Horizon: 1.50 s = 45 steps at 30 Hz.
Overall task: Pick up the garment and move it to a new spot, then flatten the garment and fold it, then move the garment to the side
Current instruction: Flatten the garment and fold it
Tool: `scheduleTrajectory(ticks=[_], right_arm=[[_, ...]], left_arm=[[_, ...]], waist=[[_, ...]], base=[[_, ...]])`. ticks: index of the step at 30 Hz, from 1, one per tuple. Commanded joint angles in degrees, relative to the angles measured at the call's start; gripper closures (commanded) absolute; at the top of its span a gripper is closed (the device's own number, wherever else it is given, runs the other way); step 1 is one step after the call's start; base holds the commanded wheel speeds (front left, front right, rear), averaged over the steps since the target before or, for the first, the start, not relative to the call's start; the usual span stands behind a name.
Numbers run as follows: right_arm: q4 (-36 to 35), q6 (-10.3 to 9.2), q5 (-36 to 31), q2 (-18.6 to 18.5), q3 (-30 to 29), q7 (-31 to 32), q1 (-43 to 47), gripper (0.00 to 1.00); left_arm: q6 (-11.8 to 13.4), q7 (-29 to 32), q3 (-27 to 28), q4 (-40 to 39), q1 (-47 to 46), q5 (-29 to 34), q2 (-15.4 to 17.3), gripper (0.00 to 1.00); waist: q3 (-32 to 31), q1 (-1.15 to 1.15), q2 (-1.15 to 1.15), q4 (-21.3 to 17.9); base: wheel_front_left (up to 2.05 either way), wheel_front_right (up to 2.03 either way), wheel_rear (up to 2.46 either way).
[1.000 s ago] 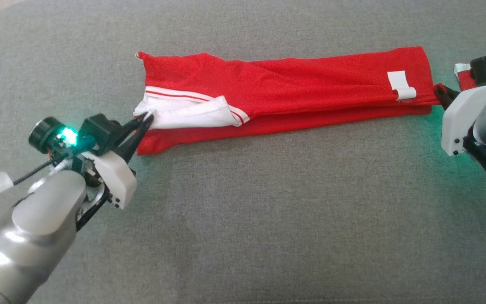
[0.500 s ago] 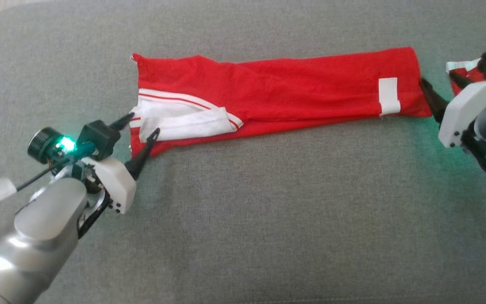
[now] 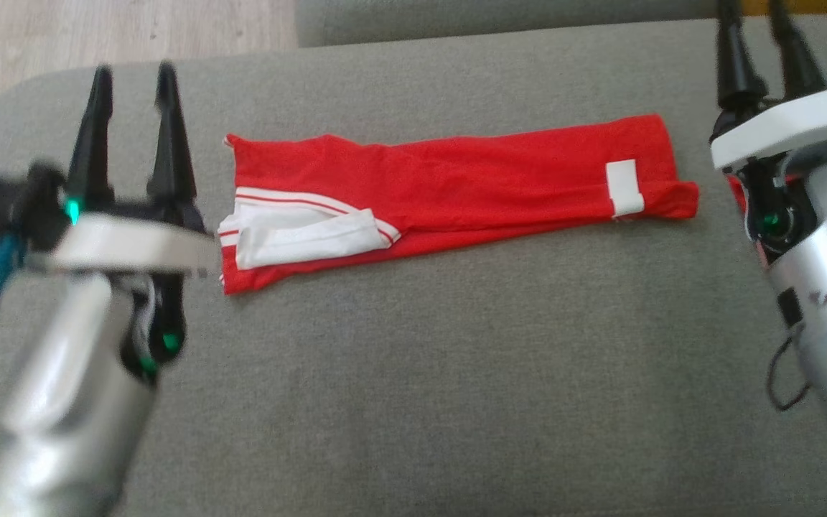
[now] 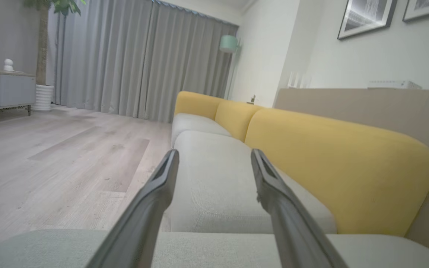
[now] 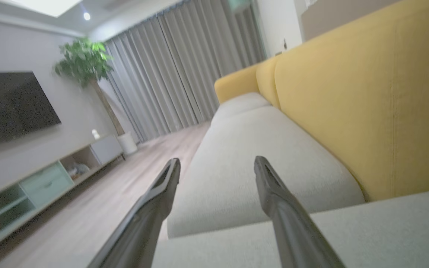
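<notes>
Left gripper (image 3: pixel 133 72) stands wide and empty, raised over the grey sofa seat (image 3: pixel 456 402), just beside the left end of the garment (image 3: pixel 471 172) and clear of the cloth. You will find the right gripper (image 3: pixel 751 14) likewise wide and empty, up near the garment's right end, not touching it. Your garment, red, lies flat as a long folded strip across the seat, between the two grippers. White trim (image 3: pixel 298 240) shows at its left end, a white tag (image 3: pixel 623 188) near its right. Both wrist views look along the sofa past a yellow backrest (image 4: pixel 333 160) toward grey curtains (image 4: pixel 132 59)
</notes>
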Motion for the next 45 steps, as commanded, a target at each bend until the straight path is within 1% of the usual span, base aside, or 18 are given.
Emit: scheduleTrajectory(ticks=[1, 3, 5, 6, 8, 12, 14, 17, 21, 23, 26, 28, 33, 34, 37, 42, 45], right_arm=[[-2.49, 0.37, -1.50, 0.87, -1.19, -0.58, 2.22, 0.00], [-8.15, 0.37, -6.59, 4.62, -6.97, -0.59, 7.47, 0.00], [-13.43, 0.37, -12.61, 8.69, -11.23, -0.59, 13.12, 0.00], [-15.66, 0.37, -15.26, 10.57, -12.77, -0.60, 15.95, 0.00], [-18.61, 0.37, -18.85, 13.03, -14.83, -0.60, 21.22, 0.00], [-21.15, 0.37, -22.43, 14.46, -15.45, -0.60, 28.23, 0.00], [-21.77, 0.37, -21.34, 14.53, -14.50, -0.60, 29.88, 0.00], [-22.50, 0.37, -21.36, 14.55, -13.78, -0.60, 30.59, 0.00], [-22.24, 0.37, -22.84, 14.56, -14.88, -0.61, 29.00, 0.00], [-20.98, 0.37, -24.47, 14.56, -16.14, -0.61, 27.39, 0.00], [-17.22, 0.37, -28.14, 14.56, -19.65, -0.55, 24.14, 0.00], [-14.39, 0.37, -30.03, 14.57, -23.13, -0.36, 21.52, 0.00], [-4.03, 0.37, -37.17, 14.57, -32.99, 3.45, 15.19, 0.00], [-4.03, 0.37, -37.17, 14.57, -32.99, 3.45, 15.19, 0.00], [1.74, 0.37, -40.48, 14.57, -37.26, 4.58, 12.19, 0.00], [10.63, 0.37, -45.03, 14.57, -41.71, 5.63, 9.06, 0.00], [15.37, 0.37, -45.73, 14.57, -42.02, 5.05, 7.36, 0.00]], left_arm=[[0.33, -0.26, 3.12, -2.12, 0.70, 0.87, 0.77, 0.00], [0.16, -0.26, 7.11, -5.64, 5.40, 2.99, -1.88, 0.00], [-0.20, -0.27, 10.32, -7.96, 9.79, 5.01, -4.64, 0.00], [-0.56, -0.27, 11.52, -8.52, 11.83, 5.94, -5.91, 0.00], [-1.38, -0.27, 13.25, -8.70, 15.40, 8.23, -8.06, 0.00], [-3.43, -0.27, 14.21, -6.47, 19.99, 13.64, -10.63, 0.00], [-4.50, -0.27, 14.87, -5.15, 20.89, 15.51, -11.56, 0.00], [-5.88, -0.28, 16.28, -3.83, 20.95, 17.12, -13.04, 0.00], [-7.63, -0.28, 17.26, -2.70, 19.48, 19.31, -14.16, 0.00], [-8.35, -0.28, 17.62, -2.26, 18.32, 20.20, -14.64, 0.00], [-9.22, -0.28, 17.69, -1.65, 16.59, 21.59, -15.32, 0.00], [-9.67, -0.28, 17.67, -1.21, 15.66, 22.31, -15.73, 0.00], [-10.71, -0.28, 17.69, -0.22, 14.18, 23.58, -16.49, 0.00], [-10.71, -0.28, 17.69, -0.22, 14.18, 23.58, -16.49, 0.00], [-11.19, -0.28, 17.81, 0.12, 13.81, 24.13, -16.84, 0.00], [-11.72, -0.28, 18.23, 0.30, 13.54, 24.67, -17.24, 0.00], [-11.91, -0.28, 18.60, 0.23, 13.46, 24.90, -17.39, 0.00]], waist=[[-0.41, 0.01, 0.00, -0.32], [-0.88, 0.01, 0.00, -0.54], [-1.16, 0.01, 0.00, -0.70], [-1.23, 0.01, 0.00, -0.75], [-1.33, 0.01, 0.00, -0.74], [-0.94, 0.01, 0.00, -0.62], [-0.45, 0.01, 0.00, -0.50], [0.54, 0.01, 0.00, -0.21], [2.50, 0.01, 0.00, 0.61], [3.78, 0.01, 0.00, 1.12], [5.64, 0.01, 0.00, 2.17], [6.80, 0.01, 0.00, 2.88], [8.75, 0.01, 0.00, 4.44], [8.75, 0.01, 0.00, 4.44], [9.25, 0.01, 0.00, 5.28], [9.48, 0.01, 0.00, 5.97], [9.52, 0.01, 0.00, 5.94]], base=[[0.00, 0.00, 0.00], [0.00, 0.00, 0.00], [0.00, 0.00, 0.00], [0.00, 0.00, 0.00], [0.00, 0.00, 0.00], [0.00, 0.00, 0.00], [0.00, 0.00, 0.00], [0.00, 0.00, 0.00], [0.00, 0.00, 0.00], [0.00, 0.00, 0.00], [0.00, 0.00, 0.00], [0.00, 0.00, 0.00], [0.00, 0.00, 0.00], [0.00, 0.00, 0.00], [0.00, 0.00, 0.00], [0.00, 0.00, 0.00], [0.00, 0.00, 0.00]])
